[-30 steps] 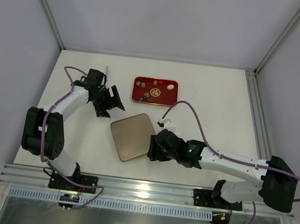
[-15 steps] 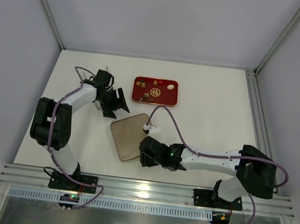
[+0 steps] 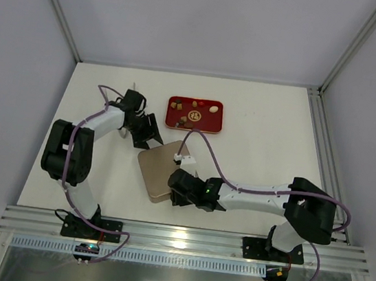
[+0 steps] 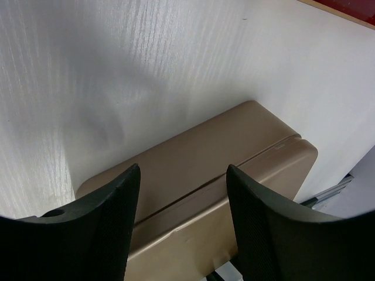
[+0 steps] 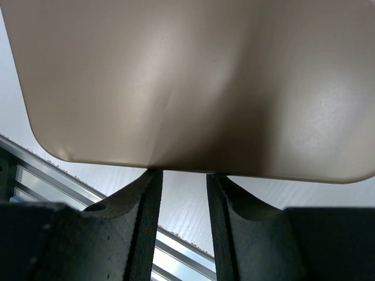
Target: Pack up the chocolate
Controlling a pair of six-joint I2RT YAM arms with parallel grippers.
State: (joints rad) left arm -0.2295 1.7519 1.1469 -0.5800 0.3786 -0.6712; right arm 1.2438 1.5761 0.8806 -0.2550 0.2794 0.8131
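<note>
The chocolate (image 3: 195, 104) is several tiny brown, tan and cream sweets lying on the flat red tray (image 3: 216, 125) at the back middle. A closed tan-gold tin (image 3: 157, 166) lies in front of the tray. It also shows in the left wrist view (image 4: 234, 149) and the right wrist view (image 5: 193, 76). My left gripper (image 3: 149, 133) (image 4: 181, 175) is open at the tin's far left corner, its fingers both along the tin's far edge. My right gripper (image 3: 174, 181) (image 5: 180, 173) is narrowly open and empty, its fingertips against the tin's near right edge.
An aluminium rail (image 3: 182, 238) runs along the table's near edge, close behind my right gripper. Grey walls and frame posts (image 3: 56, 9) enclose the white table (image 3: 270, 144).
My right gripper has slid left along the tin's near right side. My left gripper has moved right and down, to the tin's far left corner. The tin and tray have not moved.
</note>
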